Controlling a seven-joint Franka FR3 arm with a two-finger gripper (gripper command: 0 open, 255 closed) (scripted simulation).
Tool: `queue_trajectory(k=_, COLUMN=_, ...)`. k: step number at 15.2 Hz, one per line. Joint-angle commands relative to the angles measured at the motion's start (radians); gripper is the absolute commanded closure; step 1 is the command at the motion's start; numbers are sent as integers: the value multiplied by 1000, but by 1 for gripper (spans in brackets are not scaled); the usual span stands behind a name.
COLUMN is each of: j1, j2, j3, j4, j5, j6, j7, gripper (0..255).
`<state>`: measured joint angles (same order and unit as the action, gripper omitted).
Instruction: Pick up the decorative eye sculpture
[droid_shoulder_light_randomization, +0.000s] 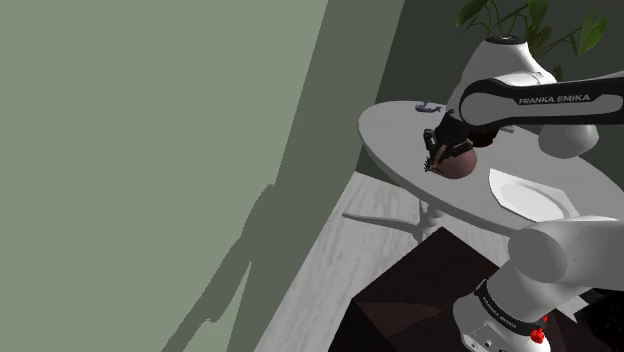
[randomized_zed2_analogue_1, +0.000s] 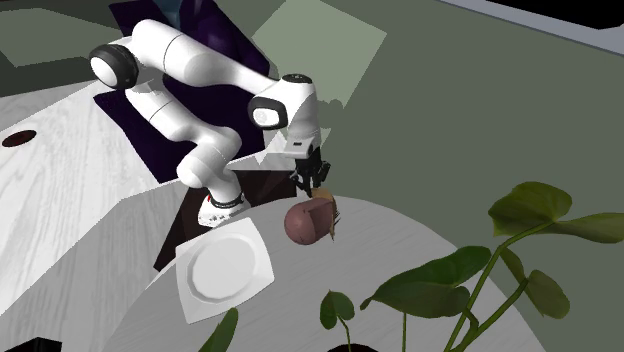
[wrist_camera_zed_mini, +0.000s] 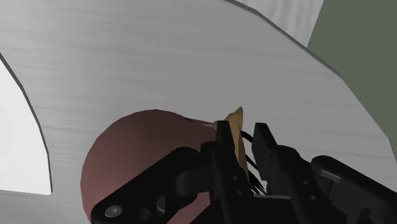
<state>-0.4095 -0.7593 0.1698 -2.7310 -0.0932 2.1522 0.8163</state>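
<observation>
The eye sculpture (droid_shoulder_light_randomization: 463, 163) is a rounded reddish-brown lump with a thin tan edge that carries dark lashes. It sits on the round white table (droid_shoulder_light_randomization: 395, 130), near the edge at the shoulder view's left. My black gripper (droid_shoulder_light_randomization: 436, 150) comes down on that side of it. In the wrist view the fingers (wrist_camera_zed_mini: 224, 135) stand apart around the tan edge (wrist_camera_zed_mini: 237, 121), with the brown body (wrist_camera_zed_mini: 137, 149) to their left, partly behind the left finger. The second exterior view shows the gripper (randomized_zed2_analogue_1: 318, 188) on top of the sculpture (randomized_zed2_analogue_1: 306, 222). I cannot tell whether the sculpture touches the table.
A white square plate (droid_shoulder_light_randomization: 525, 197) lies on the table close to the sculpture, towards the stand. A leafy plant (droid_shoulder_light_randomization: 510, 50) stands at the table's far side, and a small grey-blue object (droid_shoulder_light_randomization: 428, 104) lies near the far rim. A green-grey wall rises beyond the table.
</observation>
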Motion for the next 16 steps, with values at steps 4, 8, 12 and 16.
queue_trajectory(k=4, j1=1, j2=-16, j3=-6, j4=51, j5=2, j6=-66, j7=-12, gripper=255)
queue_trajectory(k=8, j1=1, j2=-24, j3=-10, j4=100, j5=3, j6=-123, j7=-21, gripper=255)
queue_trajectory(k=12, j1=0, j2=-28, j3=-14, j4=151, j5=4, j6=-177, j7=-30, gripper=255)
queue_trajectory(k=16, j1=0, j2=-28, j3=-16, j4=180, j5=4, j6=-205, j7=-35, gripper=255)
